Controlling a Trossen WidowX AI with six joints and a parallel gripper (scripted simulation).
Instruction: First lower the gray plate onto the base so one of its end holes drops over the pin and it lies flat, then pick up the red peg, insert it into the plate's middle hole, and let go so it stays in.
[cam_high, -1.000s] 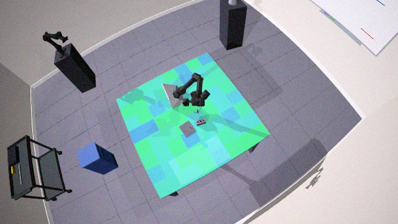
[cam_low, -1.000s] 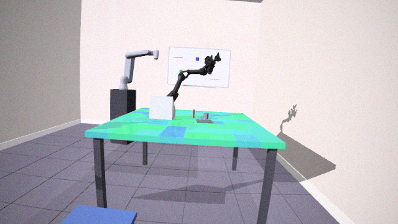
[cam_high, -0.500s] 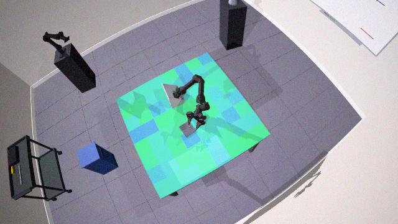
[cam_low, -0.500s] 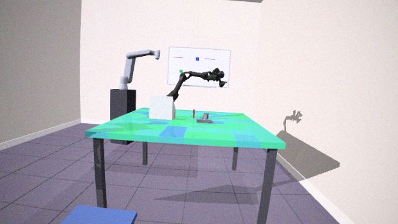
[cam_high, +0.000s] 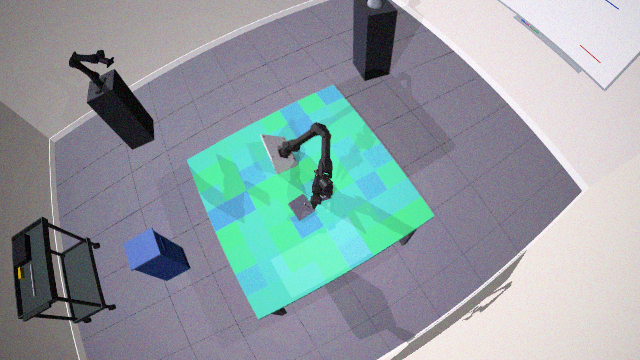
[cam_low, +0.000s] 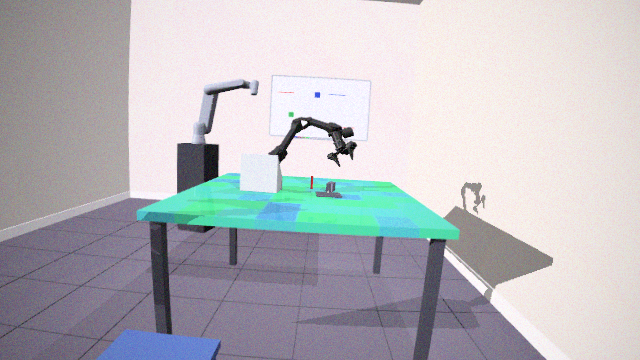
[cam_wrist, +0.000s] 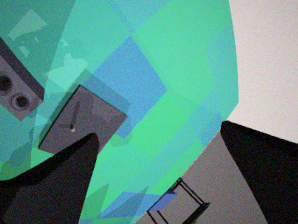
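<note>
The dark gray square base (cam_high: 300, 208) (cam_low: 322, 195) (cam_wrist: 102, 114) lies on the table. Its thin pin (cam_wrist: 73, 129) has a pale tip. The gray plate (cam_low: 330, 187) (cam_wrist: 11, 101) is apart from the base, beside it; two of its holes show at the left edge of the wrist view. The arm hides it in the top view. The red peg (cam_low: 312, 182) stands upright on the table, left of the base in the exterior view; it is not visible in the other views. My gripper (cam_low: 345, 161) (cam_wrist: 160, 133) is open and empty, above the base and plate.
A white box-like block (cam_low: 259, 173) stands by the arm's foot, left of the peg in the exterior view. The patterned green and blue table (cam_high: 285, 272) (cam_low: 215, 210) bears everything. A blue box (cam_high: 145, 250) and a cart (cam_high: 37, 280) stand on the floor.
</note>
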